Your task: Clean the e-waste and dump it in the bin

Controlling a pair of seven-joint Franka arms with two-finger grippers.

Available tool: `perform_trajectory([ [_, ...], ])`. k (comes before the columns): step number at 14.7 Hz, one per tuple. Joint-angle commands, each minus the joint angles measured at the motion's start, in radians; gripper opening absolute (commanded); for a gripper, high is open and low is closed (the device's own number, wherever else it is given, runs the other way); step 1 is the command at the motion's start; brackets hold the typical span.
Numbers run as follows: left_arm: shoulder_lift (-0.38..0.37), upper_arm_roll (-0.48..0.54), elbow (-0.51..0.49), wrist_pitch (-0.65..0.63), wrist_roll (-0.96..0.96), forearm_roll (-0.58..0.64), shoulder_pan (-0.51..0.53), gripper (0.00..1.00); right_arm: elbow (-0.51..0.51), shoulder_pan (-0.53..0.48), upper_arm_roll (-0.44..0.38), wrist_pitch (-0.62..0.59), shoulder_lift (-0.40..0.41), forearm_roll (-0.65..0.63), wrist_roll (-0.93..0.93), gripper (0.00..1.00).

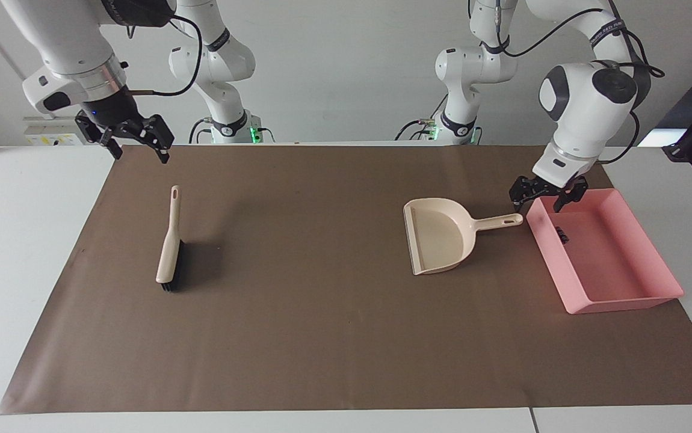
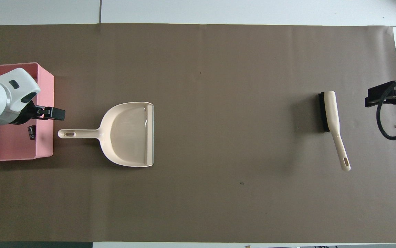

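The pink bin (image 1: 623, 302) stands at the left arm's end of the mat and also shows in the overhead view (image 2: 47, 144). A small dark e-waste piece (image 1: 561, 233) lies inside it, near its corner closest to the robots (image 2: 31, 132). No white block shows. My left gripper (image 1: 538, 201) is open and empty, raised over the bin's edge beside the dustpan handle (image 2: 44, 113). My right gripper (image 1: 138, 153) is open and empty, up in the air over the mat's edge at the right arm's end (image 2: 389, 96).
A cream dustpan (image 1: 439, 236) (image 2: 129, 134) lies flat on the brown mat, its handle pointing at the bin. A cream brush with black bristles (image 1: 169, 246) lies toward the right arm's end (image 2: 332, 119).
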Motion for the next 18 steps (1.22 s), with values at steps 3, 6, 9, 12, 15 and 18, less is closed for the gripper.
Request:
perform_trajectory([
  [3,0.043,-0.002,0.319,-0.296,-0.007,-0.043,0.038,0.98,-0.027,0.005,-0.006,0.008,-0.018,-0.021,-0.025,1.0],
  [6,0.086,-0.002,0.481,-0.465,-0.006,-0.043,0.035,0.98,-0.028,0.002,-0.005,0.006,-0.018,-0.022,-0.025,1.0],
  [9,0.094,-0.004,0.516,-0.491,-0.006,-0.043,0.032,0.98,-0.027,0.0,-0.005,0.006,-0.018,-0.015,-0.021,1.0],
  [12,0.076,-0.004,0.476,-0.518,-0.007,-0.041,0.029,0.98,-0.027,0.002,-0.005,0.006,-0.018,-0.009,-0.019,1.0],
  [15,0.065,-0.004,0.461,-0.526,-0.009,-0.041,0.03,0.98,-0.027,0.002,-0.003,0.006,-0.018,-0.008,-0.021,1.0],
  [18,0.051,-0.004,0.433,-0.516,-0.007,-0.041,0.035,0.98,-0.028,0.002,-0.005,0.006,-0.018,-0.008,-0.019,1.0],
])
